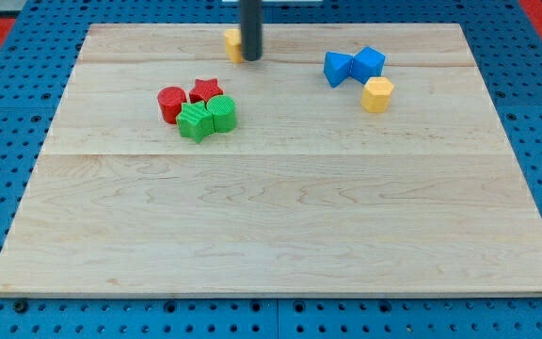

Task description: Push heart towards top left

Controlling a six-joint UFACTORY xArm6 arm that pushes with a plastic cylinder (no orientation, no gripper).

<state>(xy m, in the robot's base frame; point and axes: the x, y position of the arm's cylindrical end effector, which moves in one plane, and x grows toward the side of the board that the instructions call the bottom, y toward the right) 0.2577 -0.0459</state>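
Note:
My tip [250, 58] rests on the board near the view's top, just left of centre. A yellow block [231, 43], probably the heart, sits right against the rod's left side and is partly hidden by it, so its shape is hard to make out. It lies close to the board's top edge. The rod comes down from the top of the view.
A cluster lies left of centre: red cylinder [170, 103], red star [206, 90], green star [194, 122], green rounded block [222, 113]. At the upper right are two blue blocks [337, 68] [369, 62] and a yellow hexagon-like block [377, 94]. A blue pegboard [7, 113] surrounds the wooden board [280, 226].

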